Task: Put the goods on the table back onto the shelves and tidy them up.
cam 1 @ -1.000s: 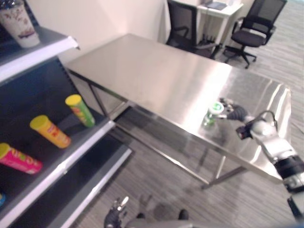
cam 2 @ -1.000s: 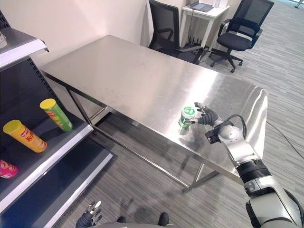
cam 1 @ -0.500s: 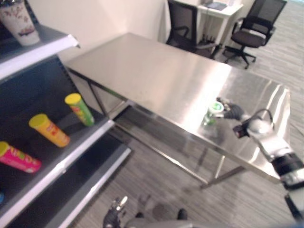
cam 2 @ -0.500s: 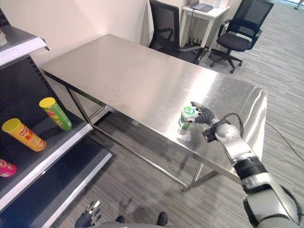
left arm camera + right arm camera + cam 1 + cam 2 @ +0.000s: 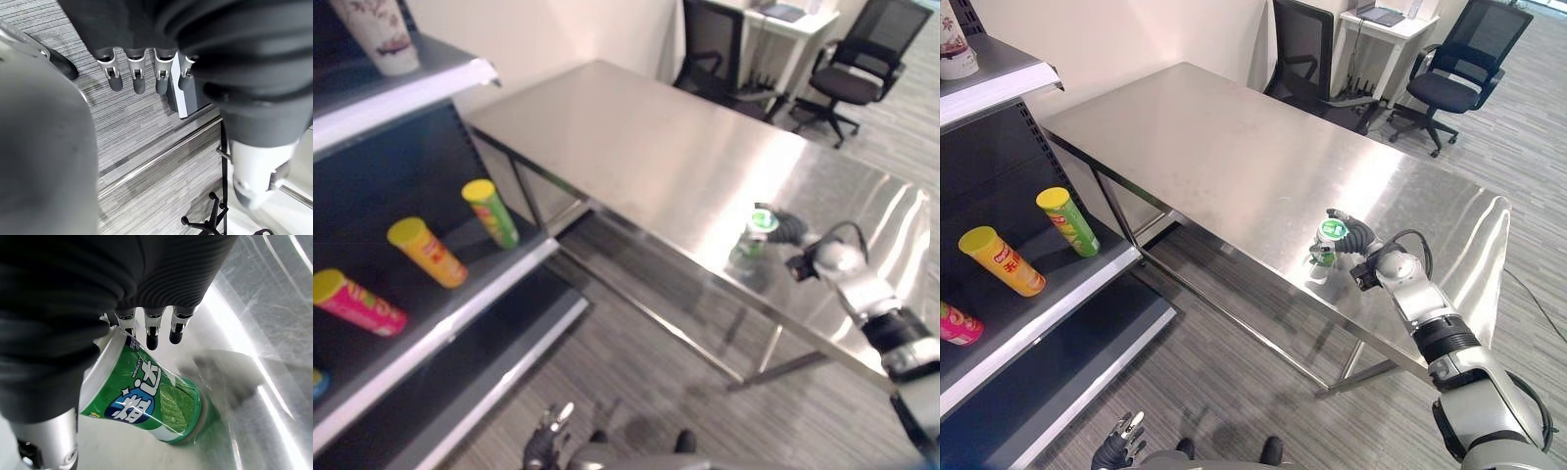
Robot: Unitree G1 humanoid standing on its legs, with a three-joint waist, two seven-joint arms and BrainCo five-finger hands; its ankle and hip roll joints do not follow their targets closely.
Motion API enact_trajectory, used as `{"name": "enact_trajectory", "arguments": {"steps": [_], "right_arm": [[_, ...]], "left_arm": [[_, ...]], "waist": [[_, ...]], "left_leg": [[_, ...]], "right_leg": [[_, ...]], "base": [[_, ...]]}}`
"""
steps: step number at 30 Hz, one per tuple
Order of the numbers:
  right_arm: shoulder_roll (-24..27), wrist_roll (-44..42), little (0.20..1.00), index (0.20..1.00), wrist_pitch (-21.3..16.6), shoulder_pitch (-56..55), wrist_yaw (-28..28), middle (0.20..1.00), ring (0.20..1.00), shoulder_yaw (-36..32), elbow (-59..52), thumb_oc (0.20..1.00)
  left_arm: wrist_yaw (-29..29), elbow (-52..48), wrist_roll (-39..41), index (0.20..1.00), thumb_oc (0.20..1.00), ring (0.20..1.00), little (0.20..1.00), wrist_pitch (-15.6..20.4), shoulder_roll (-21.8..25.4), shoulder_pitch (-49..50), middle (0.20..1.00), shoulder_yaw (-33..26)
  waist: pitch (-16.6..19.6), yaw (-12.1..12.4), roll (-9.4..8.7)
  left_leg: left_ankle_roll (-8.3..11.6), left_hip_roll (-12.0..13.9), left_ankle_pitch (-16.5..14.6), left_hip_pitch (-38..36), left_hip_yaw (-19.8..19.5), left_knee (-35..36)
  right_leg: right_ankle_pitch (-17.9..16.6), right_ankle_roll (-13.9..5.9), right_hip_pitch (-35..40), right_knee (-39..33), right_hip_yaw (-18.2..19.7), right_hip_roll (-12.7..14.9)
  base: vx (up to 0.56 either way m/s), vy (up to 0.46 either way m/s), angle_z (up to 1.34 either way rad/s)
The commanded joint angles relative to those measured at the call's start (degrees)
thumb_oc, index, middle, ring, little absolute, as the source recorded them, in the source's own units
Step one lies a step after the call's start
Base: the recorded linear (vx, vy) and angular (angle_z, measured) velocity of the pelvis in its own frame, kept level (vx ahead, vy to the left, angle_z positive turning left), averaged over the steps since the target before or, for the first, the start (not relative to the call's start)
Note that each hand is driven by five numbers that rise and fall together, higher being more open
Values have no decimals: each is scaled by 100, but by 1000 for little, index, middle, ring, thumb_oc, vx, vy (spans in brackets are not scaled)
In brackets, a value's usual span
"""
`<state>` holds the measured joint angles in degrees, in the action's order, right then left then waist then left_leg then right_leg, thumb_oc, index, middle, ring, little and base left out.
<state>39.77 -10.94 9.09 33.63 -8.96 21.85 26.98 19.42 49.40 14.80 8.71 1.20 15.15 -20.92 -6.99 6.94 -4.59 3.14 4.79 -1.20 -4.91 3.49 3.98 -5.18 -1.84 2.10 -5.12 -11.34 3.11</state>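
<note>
Since the earlier pictures the whole view is shifting a little, so the camera is moving, and the right robot hand (image 5: 1353, 235) is closing in on the green canister (image 5: 1329, 241): before, its fingers were only near the lid; now they are reaching around the canister's side.

Going from the largest thing: the steel surface (image 5: 1234, 157) is carrying only this one canister, which is standing near the front edge. The shelf unit (image 5: 1087, 279) at the robot's left is holding at least three tubes standing on one board, green (image 5: 1067, 221), yellow (image 5: 1002, 260) and pink (image 5: 960, 324), and a paper cup (image 5: 380, 35) on the board above.

In the right wrist view the fingers (image 5: 152, 333) are beside the canister with a gap; they are looking relaxed and not yet curling around it. The left robot hand (image 5: 146, 68) is hanging low above the floor with straight fingers, holding nothing.

I am judging the canister to be light, stiff plastic with a glossy, slippery wrap. A hold around the middle of the body, thumb against fingers, is seeming safer than on the lid.
</note>
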Motion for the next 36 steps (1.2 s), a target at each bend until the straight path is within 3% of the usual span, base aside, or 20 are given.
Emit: {"name": "enact_trajectory", "arguments": {"steps": [1, 2, 3, 12, 19, 25, 27, 29, 31, 33, 34, 35, 36], "right_arm": [[154, 171, 724, 724, -260, 908, 119, 724, 724, 211, 306, 724], [154, 171, 724, 724, -260, 908, 119, 724, 724, 211, 306, 724], [165, 194, 200, 200, -241, 946, 107, 200, 200, 254, 344, 200], [399, 151, 200, 200, -270, 969, 131, 200, 200, 331, 35, 200], [751, -358, 200, 200, -421, 867, 720, 200, 200, -186, -2485, 200], [647, -506, 200, 200, -471, 1350, 1088, 200, 200, 47, -3763, 200], [436, -740, 200, 200, -543, 2111, 1211, 200, 200, 750, -4349, 200], [434, -742, 200, 200, -542, 2126, 1215, 200, 200, 764, -4346, 200], [348, -877, 200, 200, -659, 2832, 1191, 200, 200, 1482, -4412, 200], [347, -877, 200, 200, -659, 2836, 1191, 200, 200, 1485, -4411, 200], [174, -829, 200, 200, -745, 3346, 1202, 200, 200, 1905, -4312, 200], [-669, -877, 200, 200, -918, 4281, 1144, 200, 200, 2634, -3631, 200], [-895, -955, 200, 200, -925, 4318, 1104, 200, 200, 2676, -3422, 200]], "left_arm": [[91, -153, 9, 1000, 1000, 1000, 1000, 135, -114, 55, 1000, 318], [91, -153, 9, 1000, 1000, 1000, 1000, 135, -114, 55, 1000, 318], [82, -101, -12, 1000, 1000, 1000, 1000, 153, -84, 51, 1000, 302], [94, -66, -40, 1000, 1000, 1000, 1000, 136, -112, -1, 1000, 321], [99, -161, -101, 1000, 1000, 1000, 1000, 74, -98, -71, 1000, 380], [38, -201, -93, 1000, 1000, 1000, 1000, 73, -91, -69, 1000, 399], [34, -218, -99, 1000, 1000, 1000, 1000, 72, -39, -60, 1000, 383], [34, -218, -100, 1000, 1000, 1000, 1000, 71, -48, -63, 1000, 376], [9, -274, -47, 1000, 1000, 1000, 1000, 75, -36, -11, 1000, 299], [9, -273, -47, 1000, 1000, 1000, 1000, 75, -38, -13, 1000, 297], [-4, -306, -48, 1000, 1000, 1000, 1000, 85, 14, 51, 1000, 293], [-30, -402, 53, 1000, 1000, 1000, 1000, 114, -2, 240, 1000, 218], [-34, -393, 62, 1000, 1000, 1000, 1000, 117, -15, 266, 1000, 180]], "waist": [[78, 111, 157], [77, 110, 157], [76, 122, 148], [91, 57, 156], [176, -219, 252], [191, -292, 294], [203, -267, 299], [197, -276, 306], [211, -184, 288], [206, -188, 290], [217, -85, 272], [223, 300, 194], [243, 377, 183]], "left_leg": [[39, 345, 297, 223, 312, 102], [39, 345, 297, 223, 312, 102], [40, 347, 294, 222, 315, 102], [48, 367, 282, 175, 353, 102], [60, 378, 286, 121, 396, 102], [61, 368, 318, 73, 408, 102], [67, 373, 352, 22, 412, 102], [67, 374, 352, 19, 411, 102], [80, 383, 393, -13, 378, 102], [80, 383, 393, -15, 375, 102], [80, 400, 463, -19, 340, 102], [14, 447, 488, 185, 160, 102], [23, 466, 514, 215, 195, 102]], "right_leg": [[-6, -147, 301, 12, 168, 292], [-6, -147, 301, 12, 168, 292], [-9, -149, 306, 12, 162, 294], [-18, -156, 348, 12, 151, 305], [-19, -186, 345, 12, 161, 317], [-29, -194, 405, 12, 172, 313], [-38, -206, 477, 12, 175, 309], [-37, -207, 481, 12, 174, 309], [-31, -215, 547, 12, 157, 291], [-31, -215, 551, 12, 155, 291], [-9, -232, 572, 12, 155, 257], [70, -250, 566, 12, 134, 163], [79, -252, 552, 12, 102, 159]], "base": [[0, 0, 0], [0, 0, 0], [0, 0, 0], [0, 0, 0], [1, -2, -1], [0, 0, 0], [0, 0, 0], [-2, -13, 2], [-13, -48, 4], [-10, -34, 5], [-92, -196, 9], [-100, -205, -2], [-83, -163, 8]]}}
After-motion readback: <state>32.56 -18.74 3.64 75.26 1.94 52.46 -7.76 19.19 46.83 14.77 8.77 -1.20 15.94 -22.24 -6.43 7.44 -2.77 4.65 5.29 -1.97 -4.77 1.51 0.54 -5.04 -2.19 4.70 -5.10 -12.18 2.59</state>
